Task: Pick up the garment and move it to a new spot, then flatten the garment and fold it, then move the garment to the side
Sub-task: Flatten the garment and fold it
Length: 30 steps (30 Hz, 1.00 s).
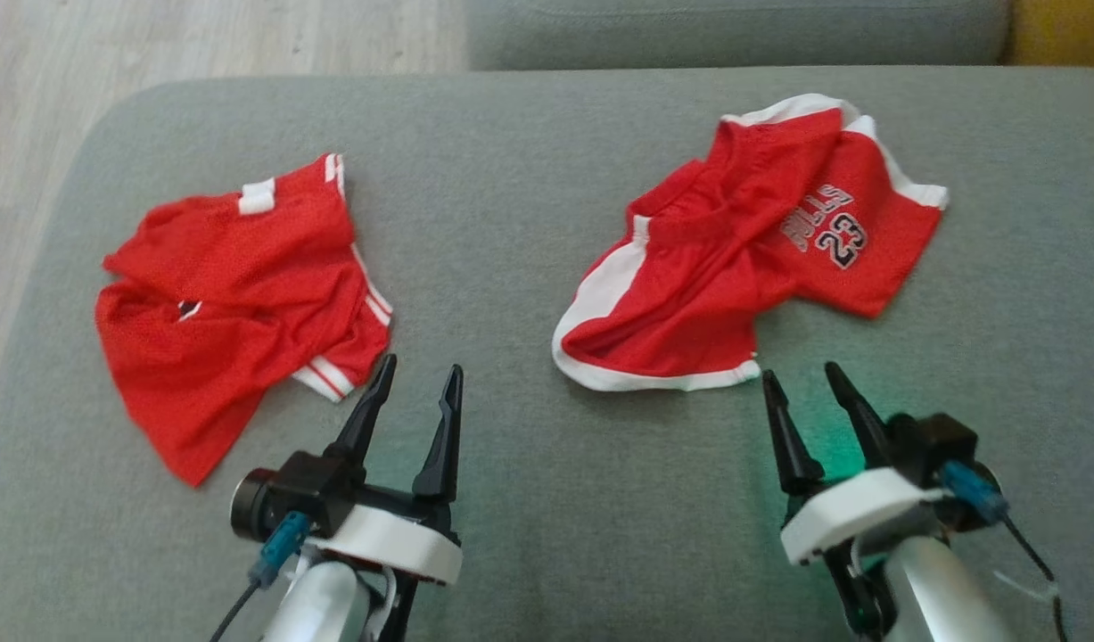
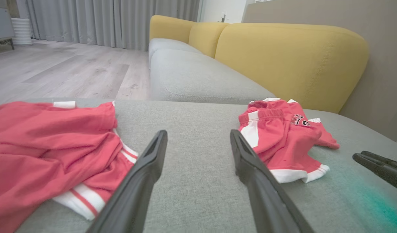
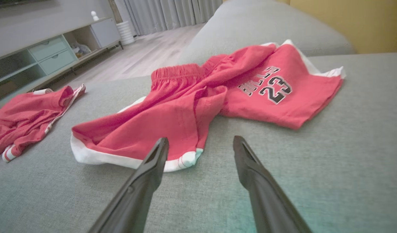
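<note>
Red shorts (image 1: 689,294); lettering partly under fold

This is a living room in a home. A wide grey fabric sofa seat (image 1: 529,499) has mustard-yellow padded back cushions (image 2: 289,61) at 1 o'clock in the left wrist view. A pale wood-plank floor (image 2: 65,74) reaches long grey curtains (image 2: 114,19) at 11 o'clock. In the right wrist view, a low cabinet with pale green drawers (image 3: 52,55) stands at 10 o'clock.
</note>
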Motion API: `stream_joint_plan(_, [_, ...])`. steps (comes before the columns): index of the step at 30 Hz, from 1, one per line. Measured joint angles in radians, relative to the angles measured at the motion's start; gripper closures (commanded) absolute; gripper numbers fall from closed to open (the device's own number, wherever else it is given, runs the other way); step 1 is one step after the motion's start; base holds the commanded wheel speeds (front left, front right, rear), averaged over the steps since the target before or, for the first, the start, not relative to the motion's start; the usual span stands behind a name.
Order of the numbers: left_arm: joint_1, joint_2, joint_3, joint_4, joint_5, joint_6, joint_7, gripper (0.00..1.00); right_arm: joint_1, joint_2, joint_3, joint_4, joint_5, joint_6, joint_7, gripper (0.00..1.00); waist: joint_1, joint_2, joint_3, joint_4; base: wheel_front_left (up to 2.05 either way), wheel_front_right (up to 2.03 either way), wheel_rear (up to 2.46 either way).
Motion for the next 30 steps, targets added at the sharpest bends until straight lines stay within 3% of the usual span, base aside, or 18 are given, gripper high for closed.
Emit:
stream_joint_plan(15, [-0.031, 0.000, -0.004, 0.006, -0.001, -0.006, 0.000, 0.00, -0.195, -0.002, 0.048, 0.274, 0.046, 0.000, 0.061, 0.00, 0.0002, 0.0000, 0.065, 0.094, 0.00, 0.00, 0.00])
stream_joint_plan(16, [-0.033, 0.000, -0.004, 0.006, -0.001, -0.006, 0.000, 0.00, -0.209, -0.003, 0.055, 0.286, 0.054, 0.000, 0.061, 0.53, 0.0001, 0.0000, 0.067, 0.096, 0.00, 0.00, 0.00])
stream_joint_plan(17, [-0.037, 0.000, -0.003, 0.006, -0.001, -0.005, 0.000, 0.00, -0.220, -0.003, 0.063, 0.296, 0.061, 0.000, 0.060, 0.85, 0.0001, 0.0000, 0.068, 0.095, 0.00, 0.00, 0.00])
stream_joint_plan(18, [-0.040, 0.000, -0.003, 0.005, -0.001, -0.005, 0.000, 0.00, -0.227, -0.003, 0.070, 0.306, 0.065, 0.000, 0.057, 1.00, 0.0001, 0.0000, 0.069, 0.094, 0.00, 0.00, 0.00])
stream_joint_plan(25, [-0.041, -0.001, 0.004, 0.007, -0.001, 0.002, 0.000, 0.00, -0.237, -0.003, 0.083, 0.363, 0.091, 0.000, 0.007, 1.00, 0.0001, 0.0000, 0.054, 0.068, 0.00, 0.00, 0.00])
stream_joint_plan(30, [-0.038, -0.001, 0.024, 0.007, -0.001, 0.002, 0.000, 0.00, -0.232, -0.002, -0.033, 0.378, 0.058, 0.000, -0.019, 1.00, 0.0000, 0.0000, 0.026, 0.035, 0.00, 0.00, 0.00])
